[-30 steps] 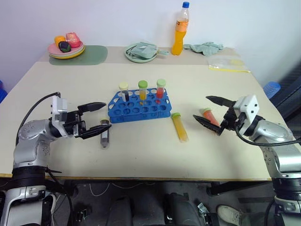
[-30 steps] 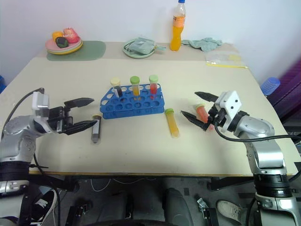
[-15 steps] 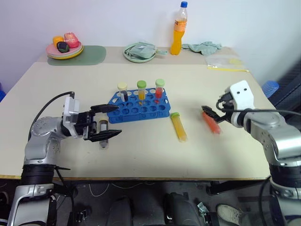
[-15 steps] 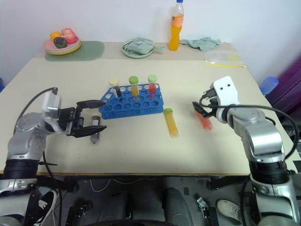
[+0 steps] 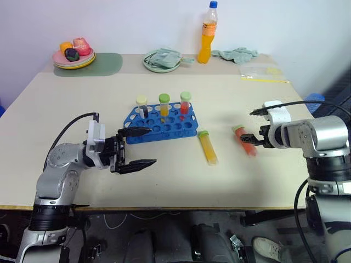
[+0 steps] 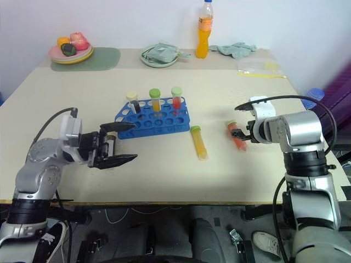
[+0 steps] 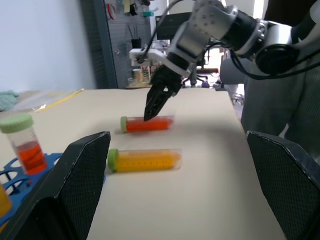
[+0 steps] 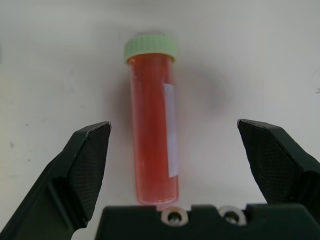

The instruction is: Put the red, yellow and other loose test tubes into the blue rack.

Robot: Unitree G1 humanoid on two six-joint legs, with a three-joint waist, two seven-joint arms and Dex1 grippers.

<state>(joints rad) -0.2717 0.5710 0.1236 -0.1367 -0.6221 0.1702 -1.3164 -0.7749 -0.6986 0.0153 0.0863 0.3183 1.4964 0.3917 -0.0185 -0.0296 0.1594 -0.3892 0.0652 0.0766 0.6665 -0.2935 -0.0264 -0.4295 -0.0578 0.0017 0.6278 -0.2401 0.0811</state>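
Directly below the right claw (image 8: 170, 165), spread wide and empty, the red tube (image 8: 152, 125) lies flat, its long axis crosswise to the gap.

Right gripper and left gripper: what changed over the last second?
The right gripper turned to point down over the lying red-liquid test tube with green cap, jaws open astride it, not gripping. The left gripper swung inward beside the blue plastic rack, open. Tubes and rack stayed put.
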